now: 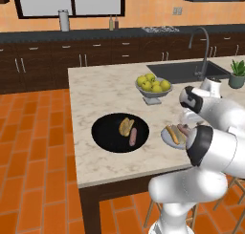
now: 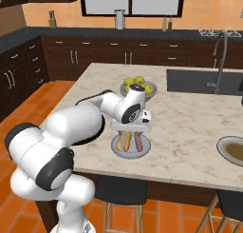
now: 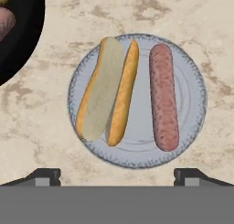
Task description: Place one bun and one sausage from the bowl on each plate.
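Observation:
A pale grey-blue plate (image 3: 188, 97) lies on the island counter with one bun (image 3: 107, 91) and one sausage (image 3: 163, 97) side by side on it. My gripper (image 3: 117, 177) hovers straight above this plate (image 2: 142, 153), open, with nothing between its fingertips (image 3: 43, 176). The black bowl (image 1: 105, 132) sits to the plate's left and holds another bun (image 1: 126, 126) and another sausage (image 1: 133, 137). The second plate (image 2: 232, 150), grey-rimmed with a brownish centre, lies bare at the far right of the counter in the right base view.
A grey footed bowl of yellow-green fruit (image 1: 153, 87) stands behind the plate. The sink (image 1: 184, 70) with its faucet (image 1: 203, 51) is at the back right, next to a potted plant (image 1: 237, 73). Stools (image 2: 118, 191) stand under the counter's near edge.

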Motion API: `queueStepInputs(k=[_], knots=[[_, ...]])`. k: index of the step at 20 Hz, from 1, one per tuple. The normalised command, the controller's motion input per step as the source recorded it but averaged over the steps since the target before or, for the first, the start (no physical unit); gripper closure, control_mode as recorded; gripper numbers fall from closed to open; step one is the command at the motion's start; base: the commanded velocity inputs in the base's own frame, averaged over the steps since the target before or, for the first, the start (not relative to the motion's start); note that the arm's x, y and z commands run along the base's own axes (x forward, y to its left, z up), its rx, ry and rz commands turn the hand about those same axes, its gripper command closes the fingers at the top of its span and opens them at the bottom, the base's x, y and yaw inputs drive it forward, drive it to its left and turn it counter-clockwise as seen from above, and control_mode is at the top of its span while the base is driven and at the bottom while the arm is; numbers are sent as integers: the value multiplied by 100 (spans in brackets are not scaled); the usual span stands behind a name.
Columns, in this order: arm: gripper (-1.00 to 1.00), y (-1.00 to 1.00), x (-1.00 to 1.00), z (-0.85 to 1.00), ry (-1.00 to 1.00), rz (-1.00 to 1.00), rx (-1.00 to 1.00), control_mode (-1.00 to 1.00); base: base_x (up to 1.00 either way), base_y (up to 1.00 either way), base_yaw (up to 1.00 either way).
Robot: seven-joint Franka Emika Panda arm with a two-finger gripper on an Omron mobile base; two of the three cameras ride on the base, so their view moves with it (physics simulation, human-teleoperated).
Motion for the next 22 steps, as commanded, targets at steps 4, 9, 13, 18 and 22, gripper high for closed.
queueStepInputs(k=[4,9,13,18,22], knots=[[-100,61,0,27,0,0,0,-100,0,0,0],[-100,63,0,17,0,0,0,-100,0,0,0],[-100,68,1,0,0,0,0,-100,0,0,0],[-100,56,0,0,0,0,0,-100,0,0,0],[-100,46,0,0,0,-1,0,-100,0,0,0]])
